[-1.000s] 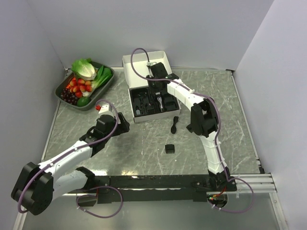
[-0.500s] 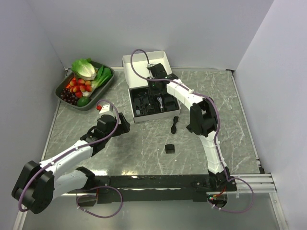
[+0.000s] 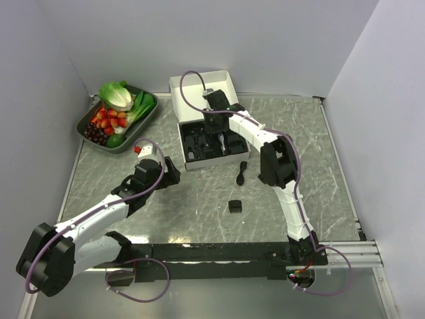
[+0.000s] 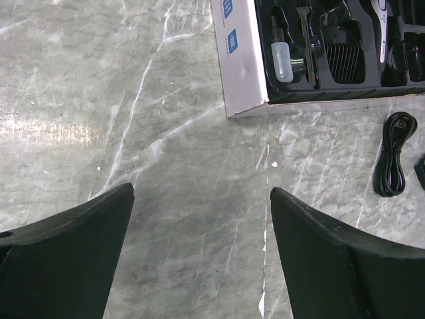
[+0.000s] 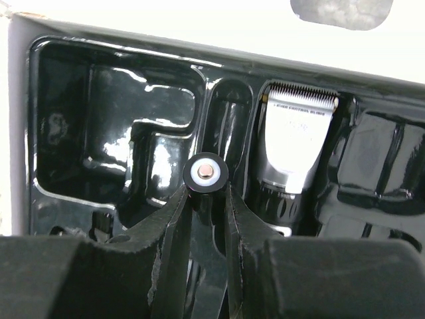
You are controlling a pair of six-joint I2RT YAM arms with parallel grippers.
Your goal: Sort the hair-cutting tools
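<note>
Your right arm has lowered a little over the box [image 3: 192,90] since a second ago, its elbow pulling in with it; your left arm has not moved. The cylinder [image 5: 206,173], black with a white ring and a coppery centre on its end, is pinched between the fingers of the right gripper [image 5: 207,194]. It sits over a narrow groove of the black insert [image 5: 113,126]. You cannot tell whether it touches the groove. Just right of it the clipper [image 5: 295,143] lies in its own slot, with its silver toothed head toward the far wall. A large glossy compartment lies left of the groove.

From your left wrist you can see a small bottle [image 4: 282,58] and a boxed guard [image 4: 342,63] seated in the same insert. Out on the table [image 4: 99,100], the coiled cord [image 3: 243,173] lies just in front of the box's near right corner. The loose guard [image 3: 234,206] sits nearer you, apart from both. Your left gripper [image 4: 201,196] hangs over bare marble near the box's near left corner, fingers spread wide and holding nothing. The food tray [image 3: 89,126] stands at the far left, well apart from the box.
</note>
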